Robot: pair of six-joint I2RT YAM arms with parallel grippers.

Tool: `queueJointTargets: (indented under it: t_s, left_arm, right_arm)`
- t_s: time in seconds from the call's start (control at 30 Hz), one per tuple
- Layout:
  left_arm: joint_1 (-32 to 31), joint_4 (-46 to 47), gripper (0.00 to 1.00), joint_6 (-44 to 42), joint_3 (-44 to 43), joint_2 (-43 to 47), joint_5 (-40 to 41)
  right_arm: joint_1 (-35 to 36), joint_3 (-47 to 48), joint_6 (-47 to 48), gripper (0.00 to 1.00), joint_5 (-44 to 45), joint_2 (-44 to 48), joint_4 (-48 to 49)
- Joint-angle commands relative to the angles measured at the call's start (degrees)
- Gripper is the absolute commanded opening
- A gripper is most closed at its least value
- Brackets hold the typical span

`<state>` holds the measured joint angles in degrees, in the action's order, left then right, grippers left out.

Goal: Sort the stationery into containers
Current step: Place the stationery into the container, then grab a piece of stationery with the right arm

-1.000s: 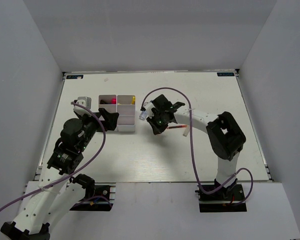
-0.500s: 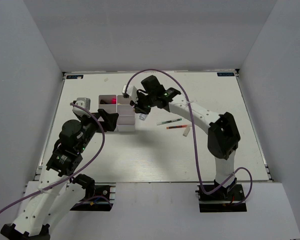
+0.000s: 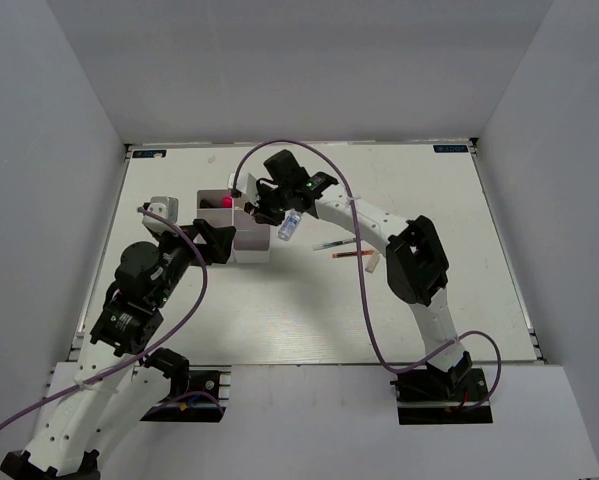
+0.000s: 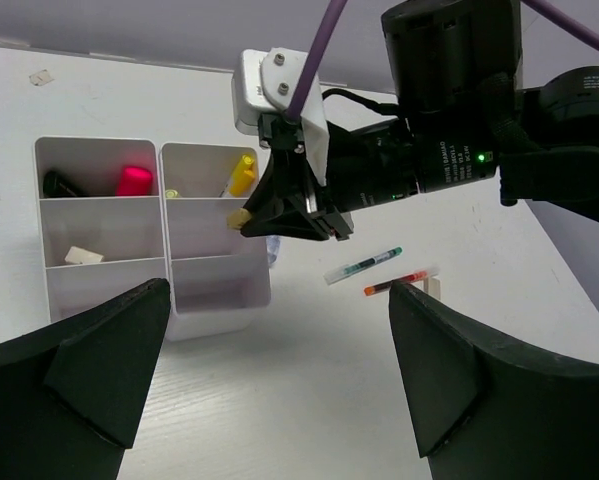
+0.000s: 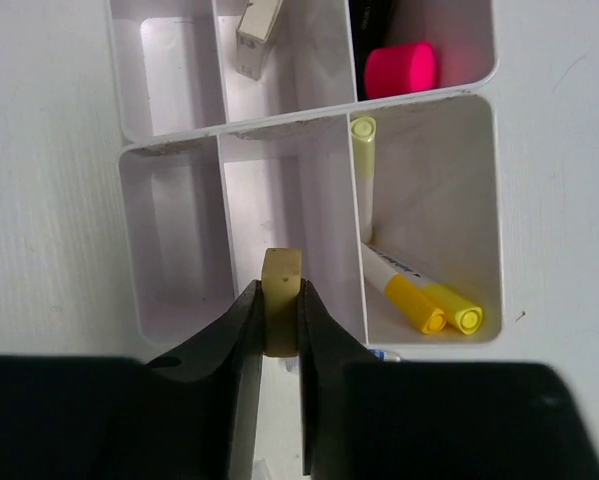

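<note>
Right wrist view: I start at the right gripper (image 5: 279,310). Its jaws are pinched on the small yellow piece (image 5: 282,270), which stands up between the pads.
Piece position: it is held in the air over the box (image 5: 179,150), above the narrow middle cell and close to that cell's near rim.
Risk 1, rim strike: I judge the margin on the near side to be thin. If I let go here, the piece could clip the rim and hop out onto the table (image 3: 279,310).
Risk 2, wrong cell: the cell just to the right holds the yellow-ended markers (image 5: 419,300). A sideways drift or a bounce off the divider could put the piece in with them.
Risk 3, sticking: the piece is tiny and looks light. It may cling to one pad as the jaws part and fall late, off target.
Farther cells: the white block (image 5: 257,30) and the pink-ended marker (image 5: 401,68) lie in the far row and look clear of the drop line.
Left gripper (image 4: 279,290): its jaws are spread wide and hold nothing, and it is parked at the near end of the box. It is too high to touch the wall.
Risk 4, nudge: only a long move down of the left arm could shove the box from under the piece.
Left on the table: the green pen (image 4: 364,265), red pen (image 4: 394,283) and white stick (image 3: 373,263) lie beyond the box and well apart from it.
Risk 5, sweep: they lie near the right arm, so a low retreat could scatter them.
</note>
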<state>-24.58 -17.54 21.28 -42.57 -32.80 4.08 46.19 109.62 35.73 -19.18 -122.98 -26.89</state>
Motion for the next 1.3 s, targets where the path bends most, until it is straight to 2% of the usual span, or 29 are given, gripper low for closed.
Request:
queueJointTargets:
  t_s: [0.0, 0.1, 0.13, 0.23, 0.4, 0.53, 0.7, 0.73, 0.77, 0.8, 0.83, 0.9, 0.93, 1.0, 1.03, 1.07, 1.1, 1.17, 1.2, 1.27]
  left_arm:
    - [0.23, 0.93, 1.0, -1.15, 0.47, 0.36, -0.65]
    - [0.23, 0.93, 1.0, -1.15, 0.47, 0.36, -0.65]
    - [0.23, 0.93, 1.0, -1.15, 0.47, 0.36, -0.65]
    - [0.23, 1.45, 1.0, -1.15, 0.47, 0.36, -1.18]
    - [0.23, 2.07, 1.0, -1.68, 1.08, 1.59, -2.23]
    - [0.23, 2.6, 1.0, -2.21, 1.08, 2.21, -3.45]
    - [0.23, 3.74, 0.98, -2.21, 1.61, 3.27, -6.35]
    - [0.23, 3.74, 0.93, -2.73, 2.13, 3.27, -7.14]
    - [0.23, 4.26, 0.9, -2.73, 2.14, 3.27, -7.94]
    - [0.23, 4.88, 0.85, -3.25, 2.14, 3.27, -9.86]
    - [0.23, 4.88, 0.7, -3.26, 2.14, 2.74, -10.92]
    - [0.23, 5.5, 0.5, -3.78, 2.66, 2.21, -13.38]
    - [0.23, 5.5, 0.34, -3.79, 2.66, 1.34, -14.0]
    - [-0.29, 5.5, 0.28, -4.31, 2.66, -0.24, -15.06]
    - [-0.29, 5.5, 0.28, -4.31, 2.66, -0.86, -16.02]
    - [-0.29, 5.5, 0.35, -4.31, 2.66, -1.56, -16.64]
    - [-0.29, 5.5, 0.44, -4.31, 2.66, -2.35, -17.78]
    - [-0.29, 4.8, 0.69, -4.31, 1.96, -4.64, -18.48]
    - [-0.29, 4.19, 0.72, -4.31, 1.26, -5.25, -19.1]
    - [-0.29, 4.18, 0.75, -4.31, 1.26, -6.66, -19.71]
  right_arm:
    - [0.3, 3.49, 0.75, 0.33, 1.42, -1.74, 1.85]
    - [0.39, 3.93, 0.75, 0.54, 0.9, -1.92, 1.67]
    - [0.39, 3.93, 0.4, 0.57, 0.81, -1.91, 1.5]
    - [0.3, 3.85, -0.39, 0.61, 0.11, -0.69, 1.5]
    - [0.3, 2.88, -1.8, 0.61, -1.56, 2.12, 1.5]
    - [0.04, 0.68, -2.94, 0.54, -2.09, 8.07, 1.49]
    - [-1.36, -11.17, -3.38, 0.28, 0.1, 18.54, 5.17]
    - [-1.98, -13.01, -3.03, 0.23, 0.89, 21.26, 5.36]
    - [-2.25, -18.43, -2.77, 0.08, 1.07, 22.59, 5.62]
    - [-3.55, -20.48, -2.59, 0.0, 1.25, 25.3, 5.63]
    - [-3.92, -24.5, -0.85, 0.0, -0.4, 28.46, 5.63]
    - [-5.06, -31.12, 1.78, 0.0, -1.47, 33.65, 5.71]
    - [-6.8, -35.4, 2.76, 0.0, -2.08, 35.25, 5.54]
    - [-8.39, -42.95, 7.77, 0.0, -1.3, 42.08, 4.84]
    - [-9.45, -44.83, 9.0, 0.03, 1.31, 43.42, 4.05]
    - [-10.41, -46.33, 12.93, 0.13, 2.56, 46.4, 3.09]
    - [-10.86, -50.08, 14.88, 0.36, 3.7, 48.6, 2.03]
    - [-13.83, -52.39, 21.71, 0.55, 5.64, 52.2, -2.86]
    - [-14.55, -56.76, 26.02, 0.65, 6.43, 52.92, -3.77]
    - [-16.91, -60.47, 32.28, 0.71, 6.52, 54.85, -4.92]
